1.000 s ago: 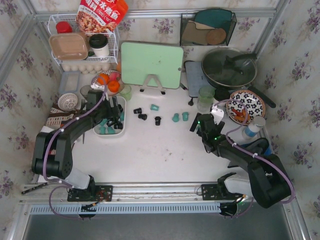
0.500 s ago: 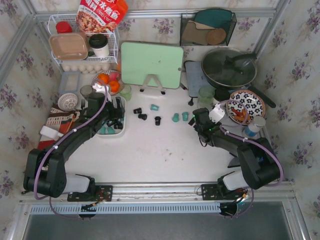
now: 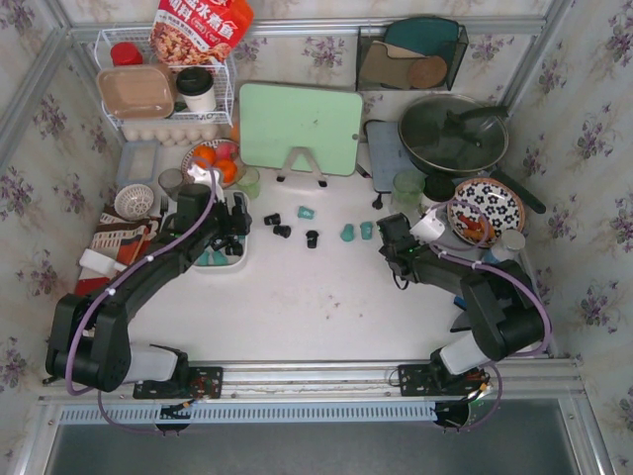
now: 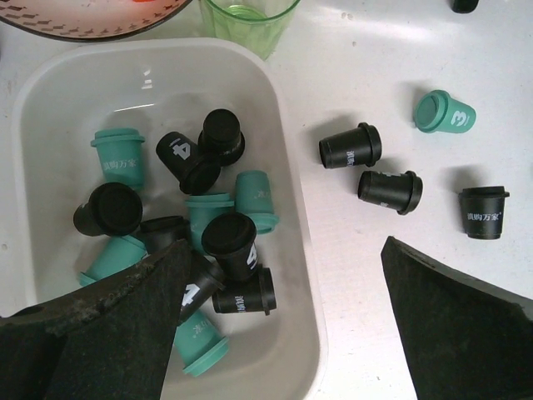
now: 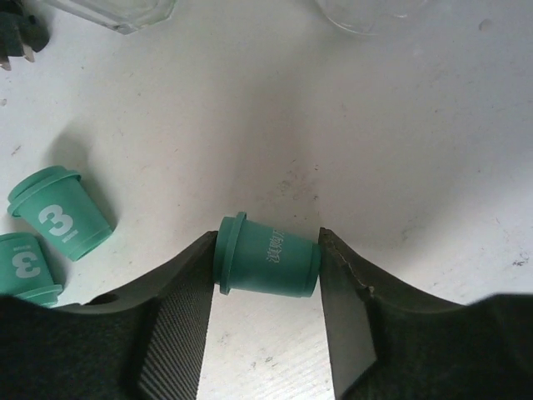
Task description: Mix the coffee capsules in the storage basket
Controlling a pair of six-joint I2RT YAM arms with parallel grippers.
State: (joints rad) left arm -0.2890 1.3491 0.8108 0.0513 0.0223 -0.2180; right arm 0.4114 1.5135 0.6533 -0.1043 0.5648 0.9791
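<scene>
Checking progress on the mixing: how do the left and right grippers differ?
The left gripper has its fingers wide open and empty; the right gripper pinches a teal capsule. The left gripper hangs over the storage basket rim; the right gripper over the table. Both point downward.

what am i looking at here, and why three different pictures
It is a robot: two black arms bolted to a table, each ending in a two-finger gripper. The wide picture comes from a fixed camera above and behind them. The other two come from small cameras on the wrists, so the dark shapes at the bottom are the fingers. The left gripper hangs open and empty over the edge of a white basket holding teal and black coffee capsules. More loose capsules lie on the table beside it. The right gripper has its fingers against both ends of one teal capsule lying on its side.
</scene>
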